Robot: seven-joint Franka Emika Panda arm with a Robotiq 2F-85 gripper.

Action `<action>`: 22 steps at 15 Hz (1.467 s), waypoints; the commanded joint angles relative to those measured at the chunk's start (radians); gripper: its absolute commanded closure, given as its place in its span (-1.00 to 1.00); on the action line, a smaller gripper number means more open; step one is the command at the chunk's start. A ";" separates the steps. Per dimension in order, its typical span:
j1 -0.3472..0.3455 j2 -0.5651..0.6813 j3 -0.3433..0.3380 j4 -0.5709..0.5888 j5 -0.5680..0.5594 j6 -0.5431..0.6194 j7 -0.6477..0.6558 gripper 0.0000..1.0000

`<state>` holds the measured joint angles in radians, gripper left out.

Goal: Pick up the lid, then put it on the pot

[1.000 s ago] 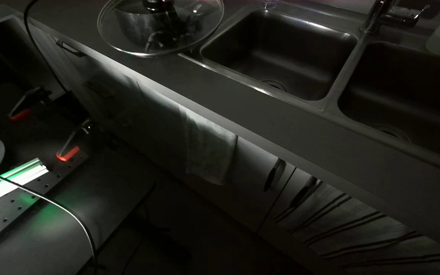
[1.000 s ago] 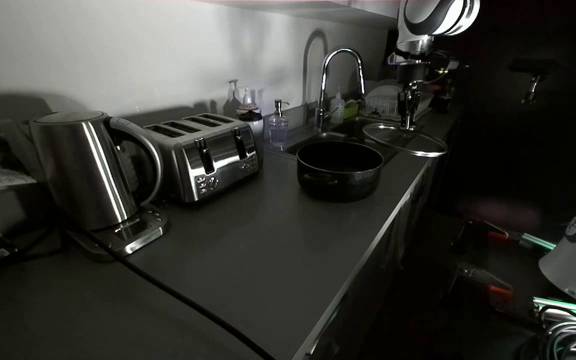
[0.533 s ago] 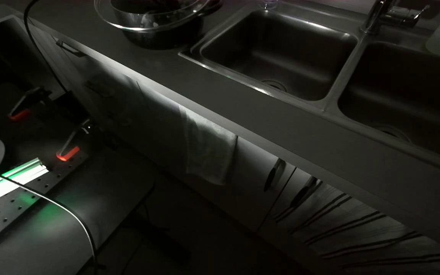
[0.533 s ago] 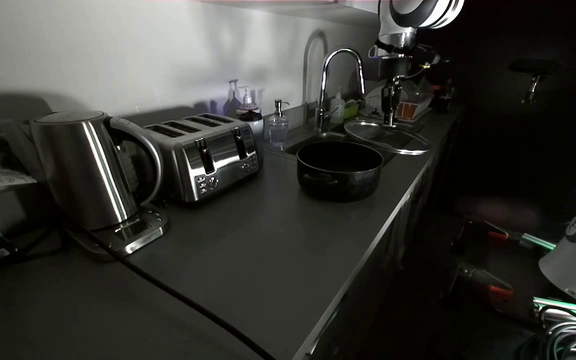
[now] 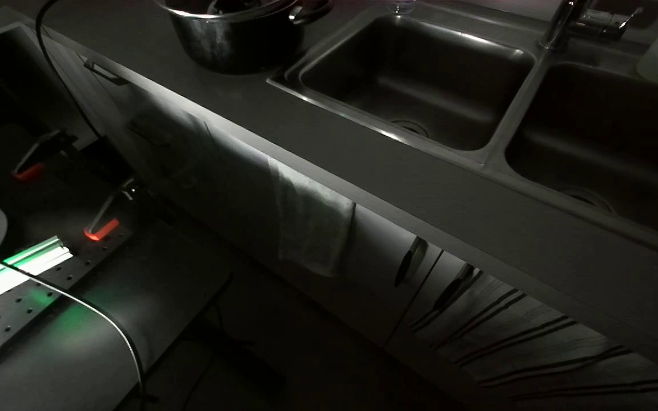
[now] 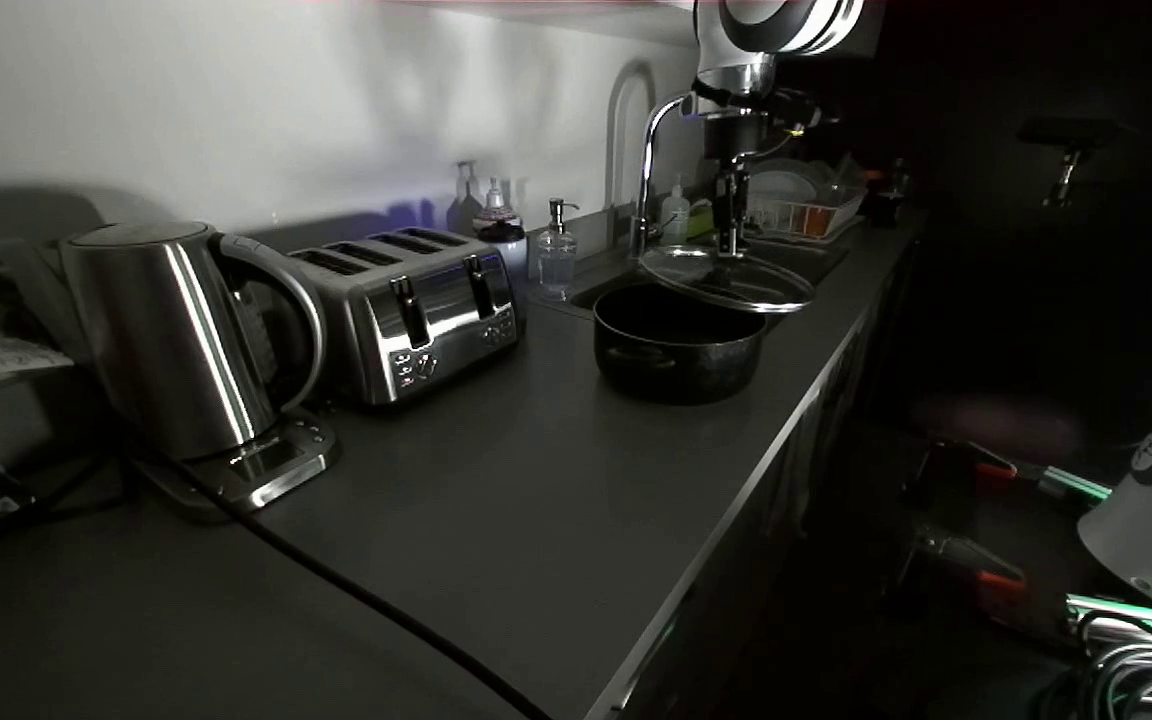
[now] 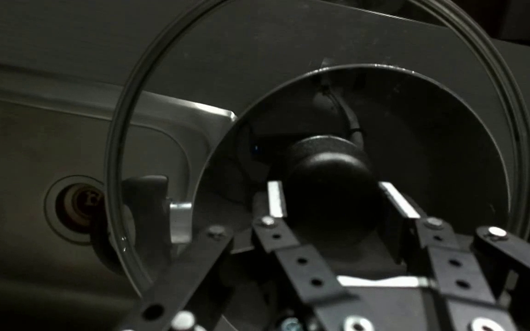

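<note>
Placement seemed the step in hand: your pincer (image 7: 336, 201) grasped the glass lid (image 6: 736, 284) by its knob (image 7: 328, 163), holding it tilted, above and slightly right of the cooking pot (image 6: 678, 362). You likely needed to bring it nearer and left, level it, then lower.

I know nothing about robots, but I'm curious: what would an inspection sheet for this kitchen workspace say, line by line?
Surface: dark counter, dimly lit.
Job's things: the lid is held up, apparently tilted, and not seated on the pot; the pot stands upright on the counter.
Clutter: kettle on its base, toaster, and a soap dispenser beyond the toaster.
End effector: gripping the lid's dark knob.
Cables: a black cable crosses the counter; coiled cables lie off to one side.
Surroundings: sink, faucet, hanging towel; people: nothing seen.
</note>
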<state>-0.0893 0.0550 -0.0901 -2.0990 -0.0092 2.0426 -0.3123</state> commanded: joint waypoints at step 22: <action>0.039 0.287 0.072 0.336 -0.025 -0.154 0.083 0.50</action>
<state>-0.0537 0.3269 -0.0192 -1.8050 -0.0155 1.9284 -0.2521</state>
